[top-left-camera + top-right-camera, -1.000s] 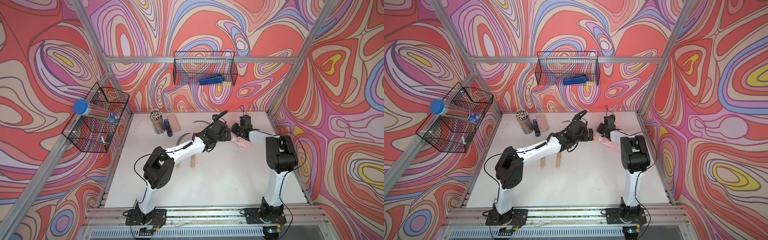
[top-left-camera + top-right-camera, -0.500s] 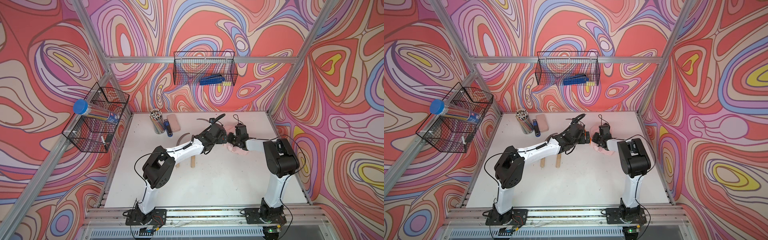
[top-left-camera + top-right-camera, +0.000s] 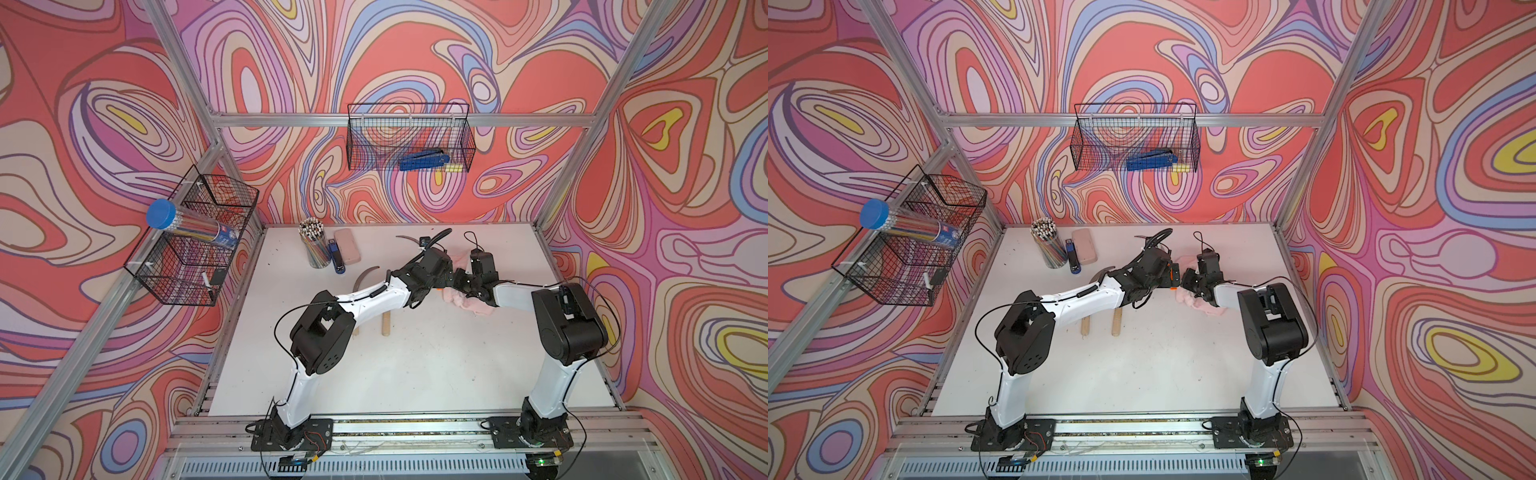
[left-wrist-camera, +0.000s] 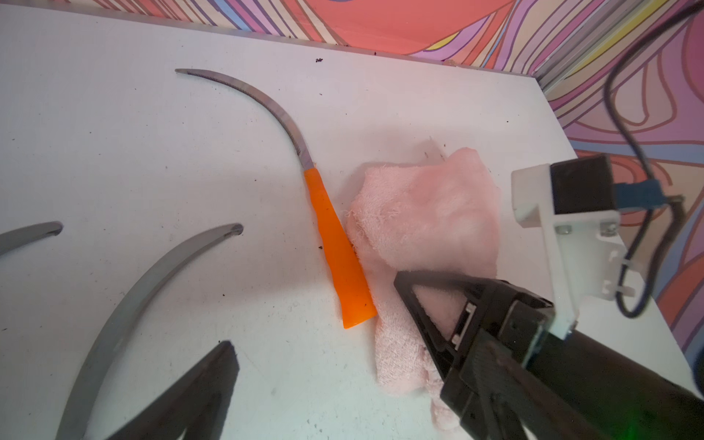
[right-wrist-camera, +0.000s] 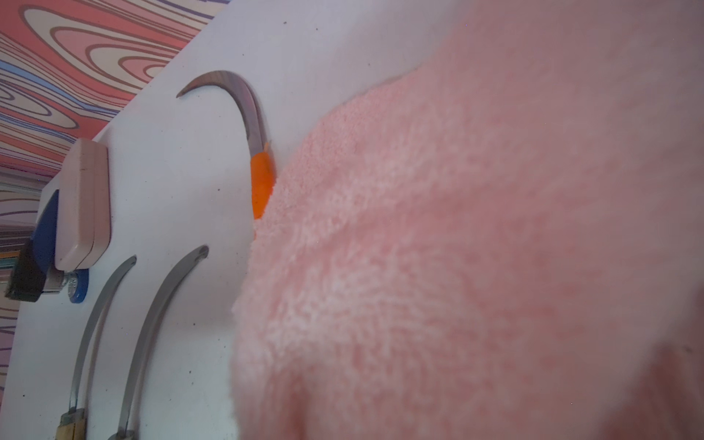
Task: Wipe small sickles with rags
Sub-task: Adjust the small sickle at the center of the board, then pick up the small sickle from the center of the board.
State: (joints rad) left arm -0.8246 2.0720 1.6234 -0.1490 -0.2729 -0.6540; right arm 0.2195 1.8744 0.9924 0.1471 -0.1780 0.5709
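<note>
left gripper [image 3: 445, 279]: jaws wide apart, nothing in them, raised above the handle of the orange sickle [image 4: 339, 259]
right gripper [image 3: 466, 286]: jaws together, pinched into the pink rag [image 4: 423, 213]
orange sickle: flat on the table [image 4: 114, 133], handle touching the rag's edge, thin grey blade curving away
pink rag: fluffy, bunched up, toward the back of the table
wooden-handled sickles [image 4: 152, 297]: side by side nearby

By tabletop [image 3: 415, 365] back-left corner: pencil cup [image 3: 316, 249], stapler [image 3: 337, 259], case [image 3: 346, 245], left to right. Mid-tabletop: two sickles [image 3: 1116, 322] side by side. Rightward: third sickle [image 4: 335, 251], rag [image 4: 426, 213] against its right.
</note>
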